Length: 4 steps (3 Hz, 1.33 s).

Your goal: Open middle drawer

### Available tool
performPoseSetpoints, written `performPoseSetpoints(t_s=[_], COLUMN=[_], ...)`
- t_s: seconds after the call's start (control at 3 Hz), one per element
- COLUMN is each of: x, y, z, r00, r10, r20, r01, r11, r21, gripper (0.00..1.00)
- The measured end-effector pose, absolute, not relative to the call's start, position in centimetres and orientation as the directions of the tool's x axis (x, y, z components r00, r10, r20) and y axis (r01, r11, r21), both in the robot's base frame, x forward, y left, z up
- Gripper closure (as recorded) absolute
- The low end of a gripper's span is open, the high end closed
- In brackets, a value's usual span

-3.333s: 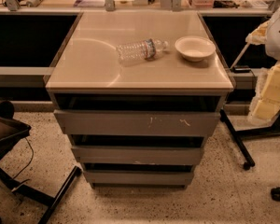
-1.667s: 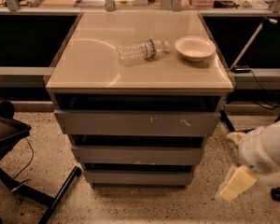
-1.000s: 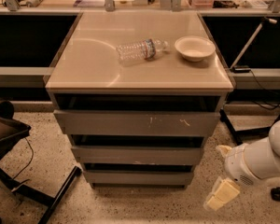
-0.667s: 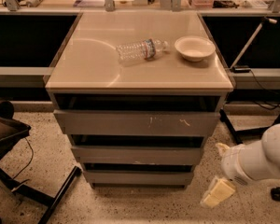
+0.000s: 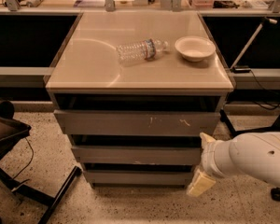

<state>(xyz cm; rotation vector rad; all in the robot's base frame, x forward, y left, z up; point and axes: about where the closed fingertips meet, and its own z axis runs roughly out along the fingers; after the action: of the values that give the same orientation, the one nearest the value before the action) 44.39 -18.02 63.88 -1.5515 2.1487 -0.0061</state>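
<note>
The middle drawer (image 5: 135,155) is the plain grey front in the middle of the cabinet's stack of three. It has a faint pale scuff on its lower edge, and none of its inside shows. My gripper (image 5: 201,162) comes in from the right on a white arm (image 5: 252,157) and sits at the drawer's right end. It is open and empty. One cream finger (image 5: 206,139) is level with the gap above the drawer. The other finger (image 5: 199,185) hangs beside the lowest front. I cannot tell whether either one touches the drawer.
The wider top front (image 5: 137,122) with white scratches sits above, the narrow bottom front (image 5: 137,176) below. A plastic bottle (image 5: 142,50) lies beside a white bowl (image 5: 194,48) on the beige top (image 5: 98,73). A dark chair (image 5: 4,129) stands at left, a black stand (image 5: 275,120) at right.
The arm came down from the upper right to floor level. It then moved left and slightly up, until the gripper reached the right end of the middle drawer. The drawers have not moved.
</note>
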Motion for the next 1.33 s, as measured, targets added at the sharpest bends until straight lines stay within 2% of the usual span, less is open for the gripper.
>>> performPoseSetpoints(t_s=[0.33, 0.67, 1.0, 1.33], x=[44.3, 43.9, 43.6, 43.4], y=[-18.5, -20.7, -20.6, -17.4], z=[63.9, 61.2, 56.3, 52.2], r00=[-0.255, -0.329, -0.383, -0.404], r10=[-0.886, -0.822, -0.719, -0.605], r20=[-0.387, -0.466, -0.579, -0.686], r01=[-0.882, -0.855, -0.849, -0.863], r11=[0.377, 0.469, 0.522, 0.5], r21=[-0.282, -0.223, -0.087, 0.067], gripper=[0.0, 0.0, 0.0, 0.0])
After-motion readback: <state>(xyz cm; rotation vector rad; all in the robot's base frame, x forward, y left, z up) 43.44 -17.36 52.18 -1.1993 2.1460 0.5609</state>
